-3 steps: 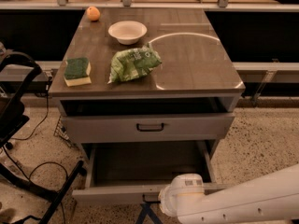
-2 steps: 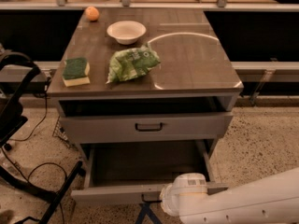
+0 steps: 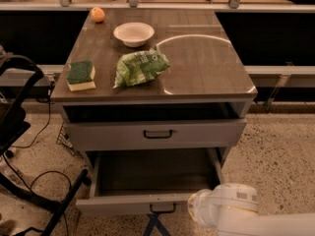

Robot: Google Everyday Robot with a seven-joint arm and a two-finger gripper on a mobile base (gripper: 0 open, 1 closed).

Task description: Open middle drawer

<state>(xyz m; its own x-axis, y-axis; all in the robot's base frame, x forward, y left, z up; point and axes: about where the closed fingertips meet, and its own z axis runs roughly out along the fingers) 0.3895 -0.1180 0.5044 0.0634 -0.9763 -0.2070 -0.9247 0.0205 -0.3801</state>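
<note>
Beyond the gripper (image 3: 156,223), looking onto a brown metal tabletop (image 3: 206,68) carrying an orange (image 3: 97,14) at the far edge, a white bowl (image 3: 134,34), a green bag (image 3: 140,69) and, left of the bag, a green-and-yellow sponge (image 3: 81,75). Seeing speckled floor (image 3: 275,151) off to the gripper's right, a black frame (image 3: 19,112) and loose cables (image 3: 44,176) well to its left. Finding the middle drawer (image 3: 147,176) directly behind the gripper, standing pulled far out under the upper drawer (image 3: 108,134), showing a wide, bare grey inside and a shallow front with a small black handle (image 3: 162,208) at its centre. Placing the gripper at the bottom edge, just right of that handle, at the tip of the white arm (image 3: 231,213) stretching from the right; not managing to tell whether clamped or spread.
</note>
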